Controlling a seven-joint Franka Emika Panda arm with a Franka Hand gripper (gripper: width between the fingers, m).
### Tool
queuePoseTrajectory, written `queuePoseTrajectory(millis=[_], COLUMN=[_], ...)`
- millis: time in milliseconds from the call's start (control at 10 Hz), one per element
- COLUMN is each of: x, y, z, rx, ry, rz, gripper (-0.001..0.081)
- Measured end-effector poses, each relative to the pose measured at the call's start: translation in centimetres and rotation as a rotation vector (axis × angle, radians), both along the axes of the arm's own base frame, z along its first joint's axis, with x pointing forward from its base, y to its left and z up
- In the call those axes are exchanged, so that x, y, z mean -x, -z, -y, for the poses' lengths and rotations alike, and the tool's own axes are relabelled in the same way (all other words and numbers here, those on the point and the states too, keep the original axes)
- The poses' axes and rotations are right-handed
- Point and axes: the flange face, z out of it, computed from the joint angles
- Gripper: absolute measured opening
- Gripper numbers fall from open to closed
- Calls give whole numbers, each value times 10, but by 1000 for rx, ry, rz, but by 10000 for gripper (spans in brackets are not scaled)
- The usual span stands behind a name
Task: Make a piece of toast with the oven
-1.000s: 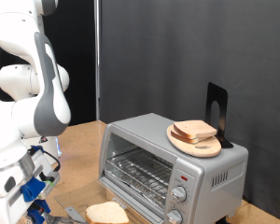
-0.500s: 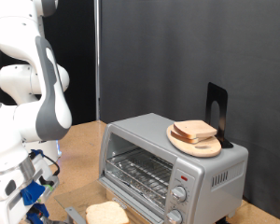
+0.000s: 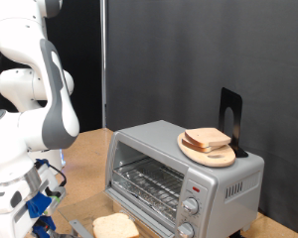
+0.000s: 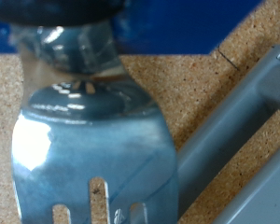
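Wrist view: metal fork-like tool [image 4: 93, 149] fills the frame over the cork table [image 4: 215, 103]. Gripper [image 3: 35, 213] low at exterior view's bottom left; can't tell how the fingers stand. Piece of toast [image 3: 115, 227] on the oven's open door. Stacked slices on wooden plate [image 3: 208, 146] on top.

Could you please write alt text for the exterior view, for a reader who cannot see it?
A white robot arm bends down at the view's left, its gripper partly out of sight at the bottom edge. A slice of bread lies before a silver toaster oven that carries a plate of bread.
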Motion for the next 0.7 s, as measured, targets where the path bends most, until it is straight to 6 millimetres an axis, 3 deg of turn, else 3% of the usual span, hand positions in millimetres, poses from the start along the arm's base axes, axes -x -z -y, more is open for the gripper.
queuePoseTrajectory(millis=[400, 700], x=[13, 12], y=[1, -11], z=[15, 13], rx=[29, 22], ry=[-65, -71], rz=[-8, -4], gripper=[393, 393])
